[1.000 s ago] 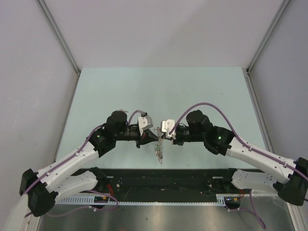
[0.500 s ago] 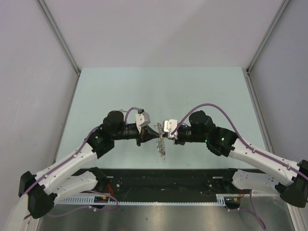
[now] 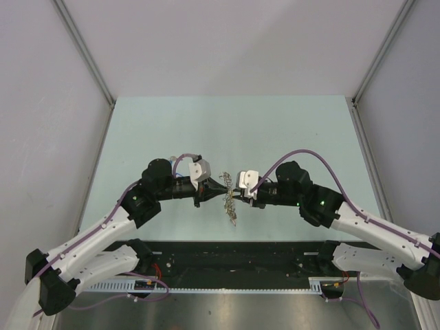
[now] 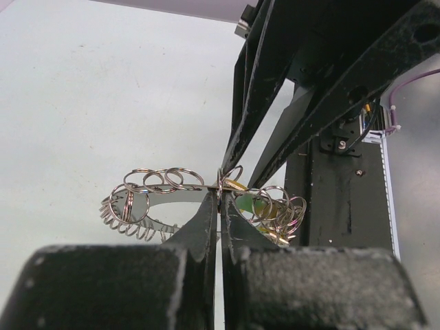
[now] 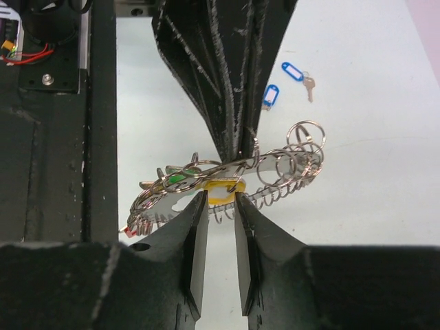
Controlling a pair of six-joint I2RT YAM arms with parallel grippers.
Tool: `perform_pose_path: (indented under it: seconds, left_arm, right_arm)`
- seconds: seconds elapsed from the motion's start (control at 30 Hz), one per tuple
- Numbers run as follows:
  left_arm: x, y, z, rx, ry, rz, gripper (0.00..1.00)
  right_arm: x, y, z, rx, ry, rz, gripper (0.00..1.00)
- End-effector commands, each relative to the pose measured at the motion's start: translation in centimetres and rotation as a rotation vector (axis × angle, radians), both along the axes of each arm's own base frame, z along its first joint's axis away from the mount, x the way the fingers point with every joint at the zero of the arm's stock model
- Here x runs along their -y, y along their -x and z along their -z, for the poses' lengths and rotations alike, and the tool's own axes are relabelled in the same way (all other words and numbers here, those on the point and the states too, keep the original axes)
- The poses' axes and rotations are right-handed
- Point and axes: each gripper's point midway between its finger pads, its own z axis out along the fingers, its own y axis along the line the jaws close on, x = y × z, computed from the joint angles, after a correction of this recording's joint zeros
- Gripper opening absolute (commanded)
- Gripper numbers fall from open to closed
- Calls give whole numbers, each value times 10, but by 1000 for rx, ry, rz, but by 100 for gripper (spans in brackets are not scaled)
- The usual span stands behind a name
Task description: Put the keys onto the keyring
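silver keyring [image 5: 269,160] pinched by left jaws, right jaws parted, yellow tag [image 5: 221,190] half hidden

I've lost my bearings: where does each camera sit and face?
Top: above, behind, looking down on the table; left arm and right arm show.
Left wrist: on the left arm, facing along the left end effector to the keyring.
Right wrist: on the right arm, facing along the right end effector, opposite way.
Shared: the keyring.

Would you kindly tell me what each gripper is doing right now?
Left gripper: shut on the keyring.
Right gripper: open, jaws astride the keyring's yellow tag.
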Motion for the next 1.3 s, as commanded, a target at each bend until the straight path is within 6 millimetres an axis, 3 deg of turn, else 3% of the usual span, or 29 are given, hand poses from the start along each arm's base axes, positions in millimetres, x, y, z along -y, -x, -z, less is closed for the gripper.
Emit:
perform_pose_path:
  seconds: [0.0, 0.33, 0.8, 1.13, 1.27]
  left_arm:
    - [0, -3, -20, 90, 50, 6, 0]
    - [1, -5, -20, 92, 50, -1, 0]
    - [2, -6, -23, 88, 69, -10, 0]
    - [1, -7, -27, 93, 91, -22, 0]
    - [2, -7, -28, 91, 101, -22, 0]
  right_arm:
    - [-2, -4, -31, 44, -111, 37, 27]
    - [-3, -5, -44, -15, -186, 81, 28]
    - [-11, -9, -31, -108, -190, 116, 28]
    - [-9, -10, -21, -130, -176, 141, 22]
    - [-9, -11, -22, -127, -177, 143, 15]
